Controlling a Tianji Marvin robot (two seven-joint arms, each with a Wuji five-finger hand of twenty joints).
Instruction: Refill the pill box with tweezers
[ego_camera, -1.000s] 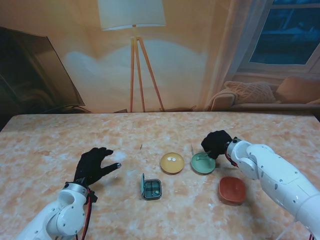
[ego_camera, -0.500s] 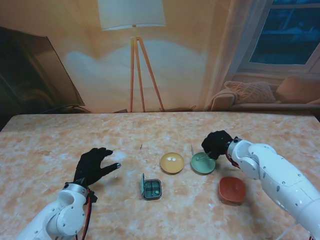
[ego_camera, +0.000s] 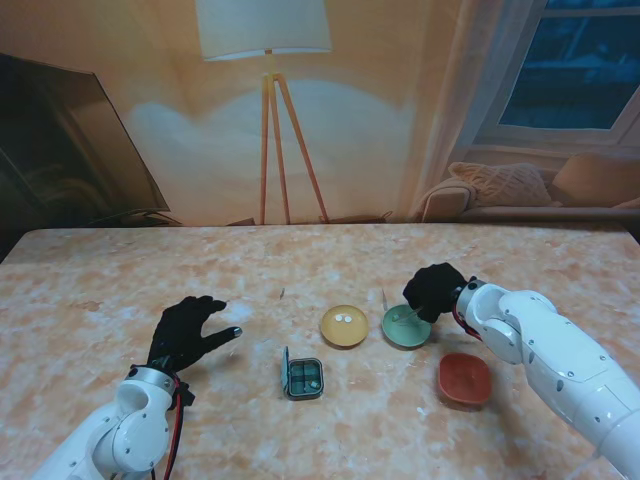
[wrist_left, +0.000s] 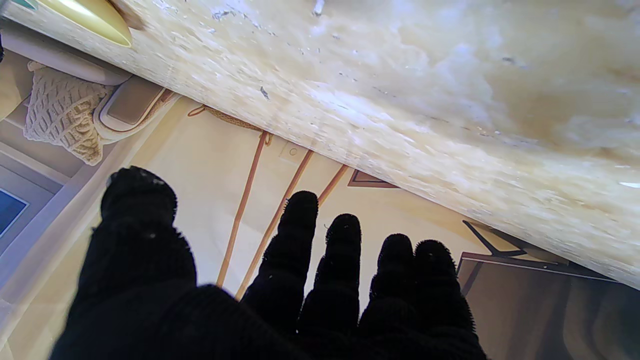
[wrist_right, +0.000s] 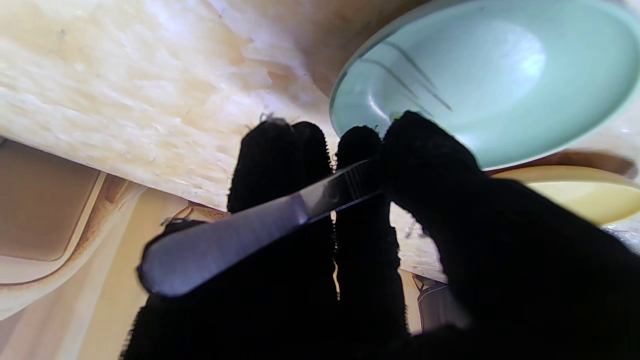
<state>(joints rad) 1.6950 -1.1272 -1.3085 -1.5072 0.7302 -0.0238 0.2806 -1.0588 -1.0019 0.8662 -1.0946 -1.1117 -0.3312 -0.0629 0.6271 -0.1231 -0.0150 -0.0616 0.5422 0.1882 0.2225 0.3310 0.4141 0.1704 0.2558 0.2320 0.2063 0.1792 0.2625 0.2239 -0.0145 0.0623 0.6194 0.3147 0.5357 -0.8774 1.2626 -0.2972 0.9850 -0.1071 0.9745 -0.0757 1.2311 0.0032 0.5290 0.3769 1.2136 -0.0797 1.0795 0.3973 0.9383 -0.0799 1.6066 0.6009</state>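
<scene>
— Tweezers (wrist_right: 260, 225) pinched in your right hand (ego_camera: 432, 288) over the green dish (ego_camera: 406, 327); pill box (ego_camera: 304, 378) open mid-table, left hand (ego_camera: 187, 330) spread, empty.
— Risk: your grip looks slack; the tweezers could twist and drop.

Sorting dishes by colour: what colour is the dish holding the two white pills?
Yellow dish, clearest in the stand view.

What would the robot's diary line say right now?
right hand: holding tweezers over green dish | left hand: open, idle | pill box: open
</scene>
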